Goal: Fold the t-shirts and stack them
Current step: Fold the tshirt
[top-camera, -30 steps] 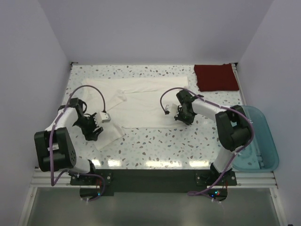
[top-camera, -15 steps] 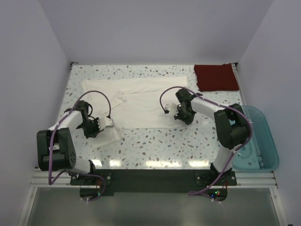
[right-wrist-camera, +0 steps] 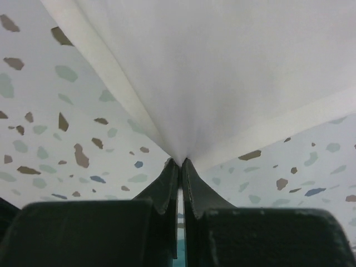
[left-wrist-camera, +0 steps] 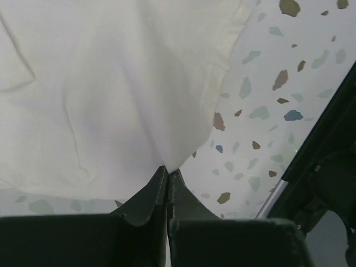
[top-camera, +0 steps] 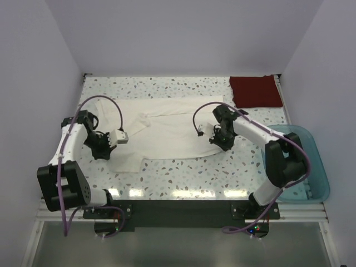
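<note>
The white t-shirt (top-camera: 167,129) is, by my judgement, light, soft and limp, so it will sag and drag wherever I am not holding it. The sound places to take it are the edges and corners, pinched through the hem rather than in the middle of the panel. It lies spread across the middle of the desk (top-camera: 183,173), pale cream, with shallow creases and a folded ridge left of centre; I can make out no print. The left gripper (left-wrist-camera: 167,172) is clamped on its near left edge, cloth fanning out from the tips. The right gripper (right-wrist-camera: 180,162) is pinched on the near right hem, fabric tenting into the jaws. The dark red t-shirt (top-camera: 255,91) sits folded in the far right corner, well apart. A teal bin (top-camera: 315,161) stands beside the desk's right edge.
</note>
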